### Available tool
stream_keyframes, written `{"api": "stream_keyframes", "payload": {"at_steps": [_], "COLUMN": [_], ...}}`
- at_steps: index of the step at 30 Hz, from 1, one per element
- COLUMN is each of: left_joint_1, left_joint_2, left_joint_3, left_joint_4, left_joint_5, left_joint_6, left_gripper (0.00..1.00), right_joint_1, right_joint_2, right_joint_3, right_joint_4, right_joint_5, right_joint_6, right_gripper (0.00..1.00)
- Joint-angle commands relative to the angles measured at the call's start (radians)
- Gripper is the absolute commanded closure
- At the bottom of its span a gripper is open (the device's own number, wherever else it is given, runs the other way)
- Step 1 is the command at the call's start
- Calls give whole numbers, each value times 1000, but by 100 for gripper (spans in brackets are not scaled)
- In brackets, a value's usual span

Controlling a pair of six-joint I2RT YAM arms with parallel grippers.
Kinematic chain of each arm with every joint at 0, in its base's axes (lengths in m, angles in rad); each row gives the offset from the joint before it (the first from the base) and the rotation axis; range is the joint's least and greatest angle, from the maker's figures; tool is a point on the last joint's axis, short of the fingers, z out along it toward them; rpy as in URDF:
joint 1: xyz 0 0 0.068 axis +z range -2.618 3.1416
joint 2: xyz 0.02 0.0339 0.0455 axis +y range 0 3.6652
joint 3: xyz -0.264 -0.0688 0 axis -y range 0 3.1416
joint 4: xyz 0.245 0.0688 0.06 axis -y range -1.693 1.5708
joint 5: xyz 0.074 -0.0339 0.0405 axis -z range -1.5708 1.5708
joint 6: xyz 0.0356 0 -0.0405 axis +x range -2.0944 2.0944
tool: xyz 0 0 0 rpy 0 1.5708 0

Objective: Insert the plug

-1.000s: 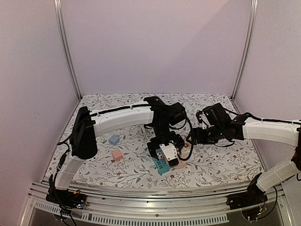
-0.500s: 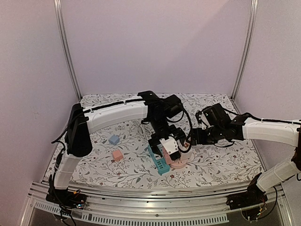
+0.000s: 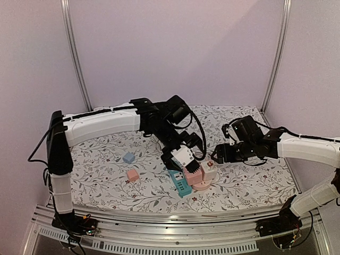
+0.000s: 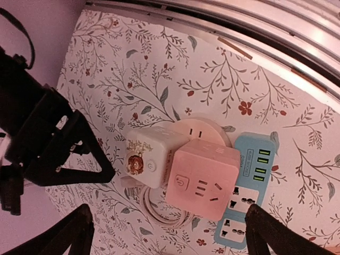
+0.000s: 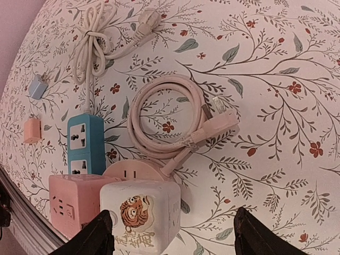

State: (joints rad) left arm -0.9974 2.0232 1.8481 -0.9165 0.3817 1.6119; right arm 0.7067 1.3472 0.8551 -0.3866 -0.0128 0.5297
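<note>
— Where is the plug right now?

— The pink plug lies flat on the flowered cloth, free of both my claws, at the end of its coiled pink cable. Seen from my right wrist, it sits at about one o'clock of the white tiger cube and apart from it. The coil is at twelve o'clock.

— And your claws?

— My left claw is spread wide with nothing in it and hangs over the pink cube socket. My right claw also has its fingers apart and grips nothing. The tiger cube sits low between them, closer to one finger; I cannot tell whether that finger touches it.

— How do the sockets lie together?

— From my left wrist, the tiger cube is at nine o'clock of the pink cube socket, touching it. The blue power strip is at four o'clock, partly under the pink cube socket. A round pink base shows at twelve o'clock. I cannot tell whether either cube is plugged into anything.

— What else is on the cloth?

— From my right wrist, a bundled white cord with its own white plug lies at eleven o'clock of the tiger cube, well apart. A small blue block and a small pink block sit at ten o'clock near the edge, close together but not touching.
</note>
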Motion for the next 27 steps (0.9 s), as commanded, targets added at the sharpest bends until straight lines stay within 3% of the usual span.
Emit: {"api": "stream_keyframes", "payload": {"at_steps": [1, 8, 12, 18, 27], "left_joint_1": [10, 11, 11, 34, 115], "left_joint_2": [-150, -335, -412, -412, -520], "left_joint_3": [-191, -442, -582, -607, -789], "left_joint_4": [376, 708, 943, 934, 969], "left_joint_5": [32, -102, -313, -591, -621], "left_joint_6": [-262, -616, -879, -1113, -1499], "left_gripper": [1, 1, 1, 1, 1], "right_joint_1": [6, 14, 38, 116, 266], "right_joint_2": [-33, -62, -70, -31, 100], "right_joint_3": [22, 57, 90, 183, 339], "right_joint_4": [-37, -77, -107, -156, -284], "right_joint_5": [43, 62, 84, 83, 56], "right_joint_6": [-36, -50, -51, -62, -96], "right_gripper": [23, 23, 24, 29, 43]}}
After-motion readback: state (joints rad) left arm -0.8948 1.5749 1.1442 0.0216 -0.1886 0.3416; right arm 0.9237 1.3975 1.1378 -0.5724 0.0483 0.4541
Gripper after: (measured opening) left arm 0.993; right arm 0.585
